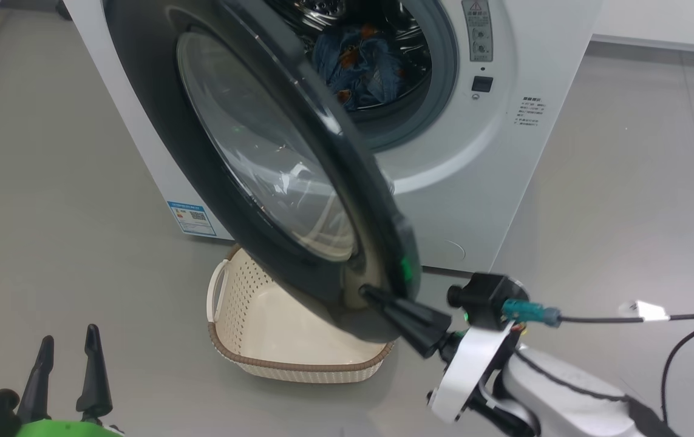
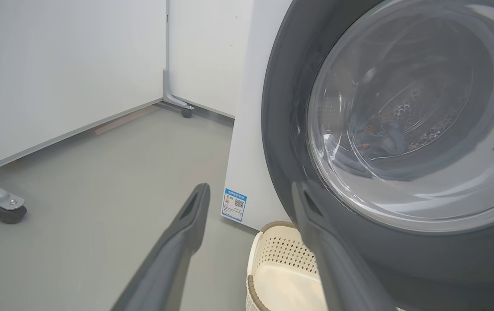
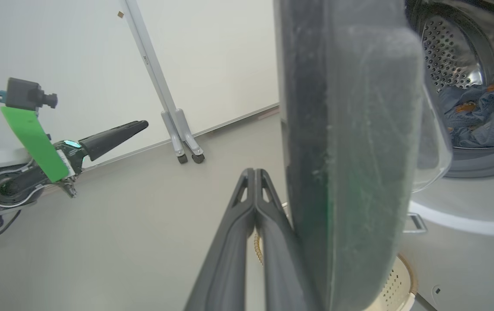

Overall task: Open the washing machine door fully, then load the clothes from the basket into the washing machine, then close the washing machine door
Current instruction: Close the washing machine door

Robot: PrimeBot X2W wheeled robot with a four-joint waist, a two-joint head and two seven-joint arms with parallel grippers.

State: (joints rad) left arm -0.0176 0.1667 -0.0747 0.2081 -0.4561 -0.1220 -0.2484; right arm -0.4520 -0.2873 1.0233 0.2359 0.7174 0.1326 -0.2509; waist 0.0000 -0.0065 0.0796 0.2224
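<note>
Right wrist view catches clothes (image 3: pixel 480 114) in the drum (image 3: pixel 450 56) past the door (image 3: pixel 350 151). The right tool (image 1: pixel 365 293), clenched empty, leans on its rim. The left tool (image 1: pixel 70 337) hangs released.

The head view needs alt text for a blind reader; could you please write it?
The washing machine door stands partly open, the shut right end effector at its lower rim. Blue clothes lie inside the washing machine; the basket sits on the floor beneath the door. The left end effector is open, lower left.
</note>
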